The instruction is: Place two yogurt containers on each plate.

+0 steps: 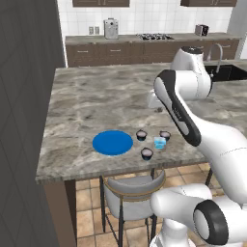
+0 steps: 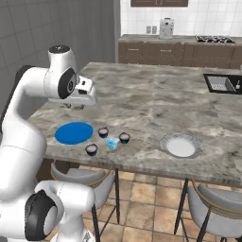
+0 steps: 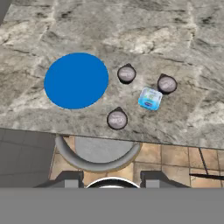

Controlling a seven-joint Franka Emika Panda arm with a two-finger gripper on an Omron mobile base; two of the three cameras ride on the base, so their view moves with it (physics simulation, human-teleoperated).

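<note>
Marble counter point(image 2: 156, 101) is carrying everything, with the blue plate point(image 3: 76, 80) and the white plate point(image 2: 181, 145) lying well apart near its front edge. Four yogurt cups point(image 3: 127, 74) are sitting bunched just beside the blue plate. The gripper point(image 3: 111, 180) is hovering above, seemingly parted and holding nothing. Being so tightly clustered, a descending finger is liable to knock a neighbouring cup.

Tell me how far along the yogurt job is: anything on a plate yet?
Nothing placed yet. The blue plate and the grey-white plate are both bare. All four cups sit on the counter beside the blue plate: three dark cups and the light blue cup. The gripper hovers above, jaws open, holding nothing. All four placements remain.
</note>
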